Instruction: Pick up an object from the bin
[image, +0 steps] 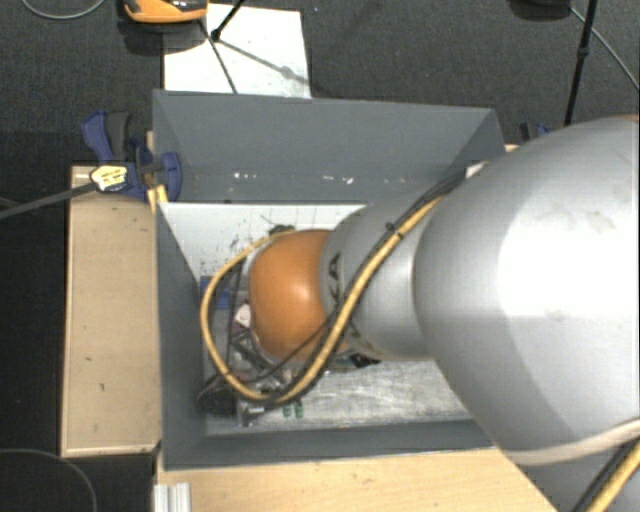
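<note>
A small heap of loose things (245, 402) lies in the lower left corner of the grey metal bin (320, 135), and the gripper (250, 375) hangs over it, low and close to the floor. At the left end of the heap a dark rounded lump (214, 398) sits against the bin's left wall. A few small green pieces (291, 408) lie just to its right along the near wall. Higher up, at the left edge of the wrist, a pale pink-and-white scrap (243, 318) shows beside a blue piece (221, 300). These things are too hidden to name more closely, and which of them the gripper is upon cannot be told.

The rounded orange wrist cover (285, 290) hides most of the gripper from above, so it cannot be told whether it stands wide or narrow, or whether it holds anything. A yellow cable (208, 330) loops down the left of the cover, under it just above the heap, and back up along the arm. The thick silver arm (530, 300) comes in from the right of the frame and covers much of the bin. Below it a strip of the bin's pale, scuffed floor (400, 385) shows along the near wall.
</note>
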